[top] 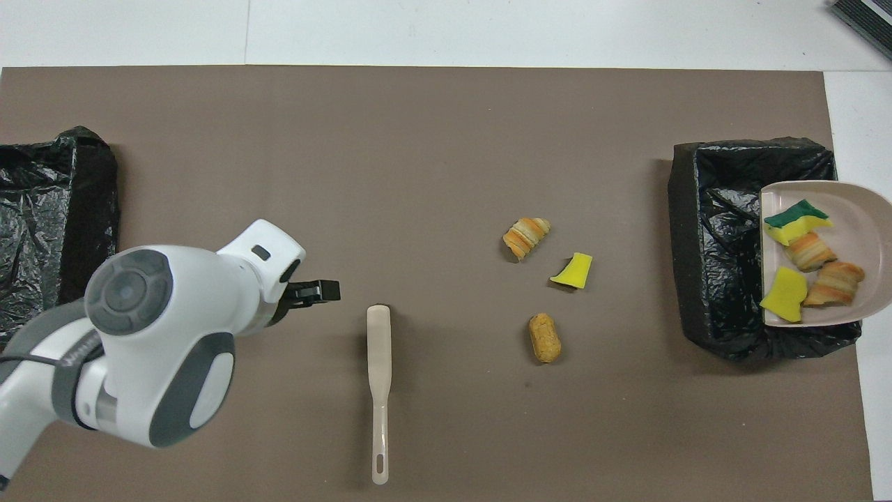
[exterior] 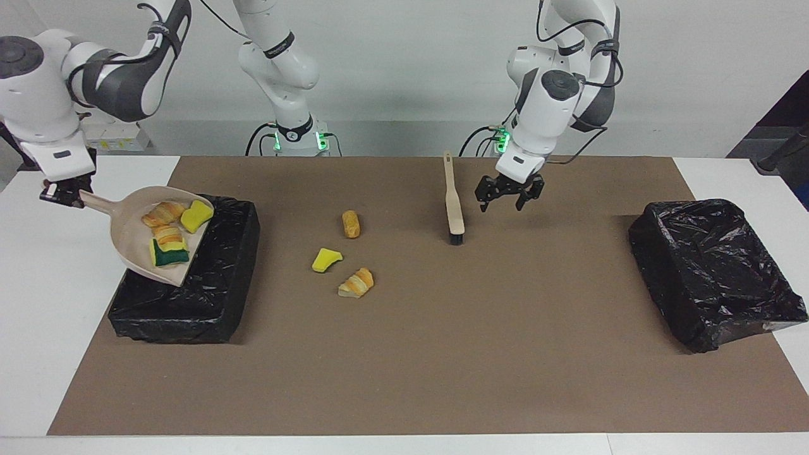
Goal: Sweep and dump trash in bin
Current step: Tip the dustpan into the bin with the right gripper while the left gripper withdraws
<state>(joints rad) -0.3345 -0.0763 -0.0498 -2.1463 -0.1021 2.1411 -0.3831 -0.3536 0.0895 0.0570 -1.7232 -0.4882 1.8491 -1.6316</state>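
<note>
Note the trash: yellow sponge chunks and golden-brown pastry pieces. Four lie in the beige dustpan [exterior: 129, 235], tilted over the black-lined bin [exterior: 208, 297] at the right arm's end. Three scraps [exterior: 356, 282] lie on the brown mat [exterior: 442, 354]. The right gripper [exterior: 62, 194] clamps the dustpan handle. The left gripper [exterior: 509, 193], fingers spread wide, hangs beside the brush [exterior: 452, 202].
</note>
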